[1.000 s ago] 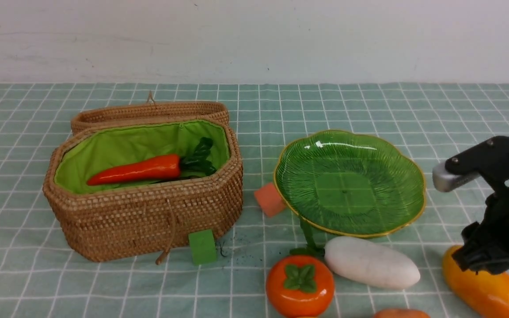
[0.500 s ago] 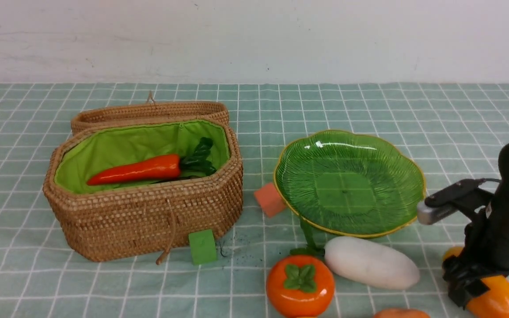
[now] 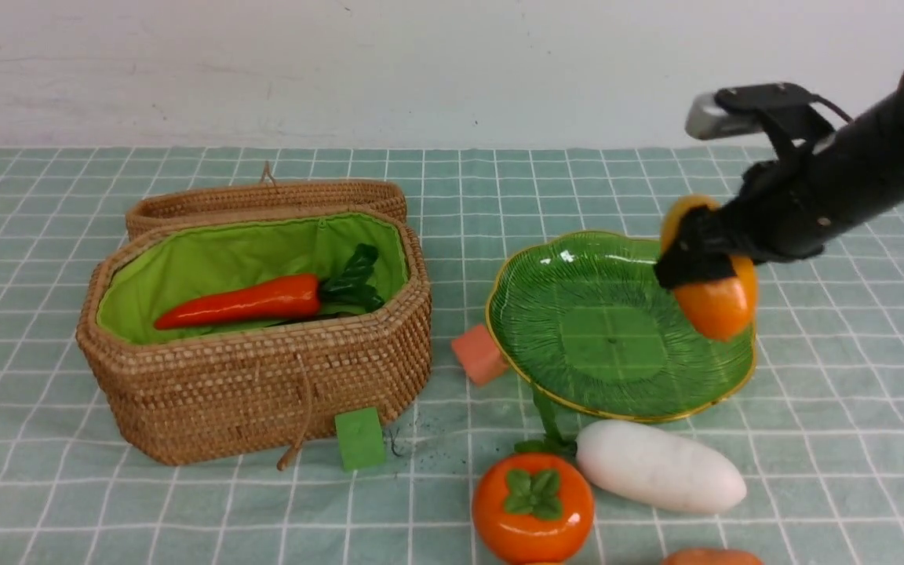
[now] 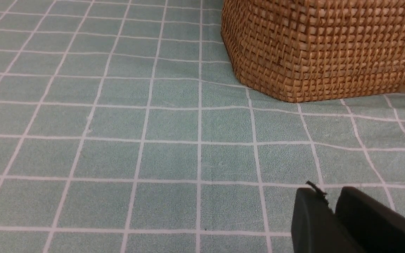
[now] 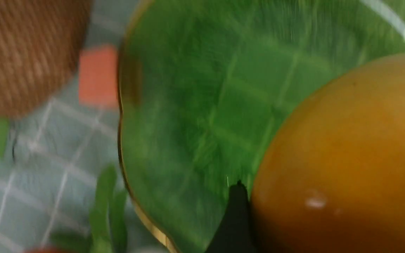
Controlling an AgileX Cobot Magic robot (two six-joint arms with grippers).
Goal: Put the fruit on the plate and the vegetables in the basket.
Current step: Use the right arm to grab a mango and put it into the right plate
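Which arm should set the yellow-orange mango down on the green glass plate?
Right. The right claw grips the glossy yellow-orange toy mango over the ribbed green glass plate. The left claw sits empty, low over the checked cloth beside the brown wicker basket.

The checked tablecloth [image 3: 852, 408] bears the plate [image 3: 548, 260]. Left of it sit the basket [image 3: 264, 392], coral cube [image 3: 477, 355] and green cube [image 3: 359, 438]; before it lie the persimmon [image 3: 533, 506] and radish [image 3: 660, 467].
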